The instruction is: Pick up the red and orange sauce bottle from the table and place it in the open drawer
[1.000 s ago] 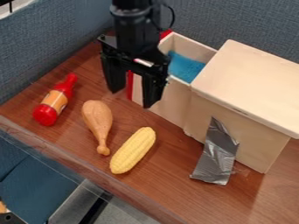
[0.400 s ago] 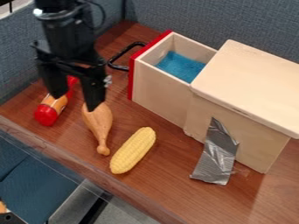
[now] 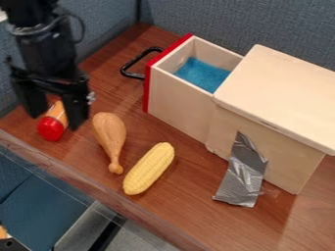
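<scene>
Gripper (image 3: 54, 122) nearer red bottle (image 3: 51, 129) (jaws apart)

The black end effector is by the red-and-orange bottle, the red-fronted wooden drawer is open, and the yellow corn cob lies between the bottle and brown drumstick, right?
Not quite: the camera view shows the brown drumstick between the red-and-orange bottle and the yellow corn cob. The rest holds: the black end effector is by the bottle, and the red-fronted wooden drawer is open.
</scene>
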`<action>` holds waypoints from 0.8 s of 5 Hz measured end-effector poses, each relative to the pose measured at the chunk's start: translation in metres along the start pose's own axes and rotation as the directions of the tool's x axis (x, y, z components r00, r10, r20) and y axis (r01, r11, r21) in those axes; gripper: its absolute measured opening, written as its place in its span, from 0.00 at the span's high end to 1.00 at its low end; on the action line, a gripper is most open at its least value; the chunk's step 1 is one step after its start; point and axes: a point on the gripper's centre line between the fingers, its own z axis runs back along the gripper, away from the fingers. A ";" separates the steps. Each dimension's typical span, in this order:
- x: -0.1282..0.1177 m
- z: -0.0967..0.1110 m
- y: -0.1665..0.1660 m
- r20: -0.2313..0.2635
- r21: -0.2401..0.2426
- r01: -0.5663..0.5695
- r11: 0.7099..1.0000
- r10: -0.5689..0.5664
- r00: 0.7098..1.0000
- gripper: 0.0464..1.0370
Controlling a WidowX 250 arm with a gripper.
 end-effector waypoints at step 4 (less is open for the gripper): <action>0.040 -0.022 0.047 -0.061 0.012 -0.152 0.988 0.152 0.987 0.04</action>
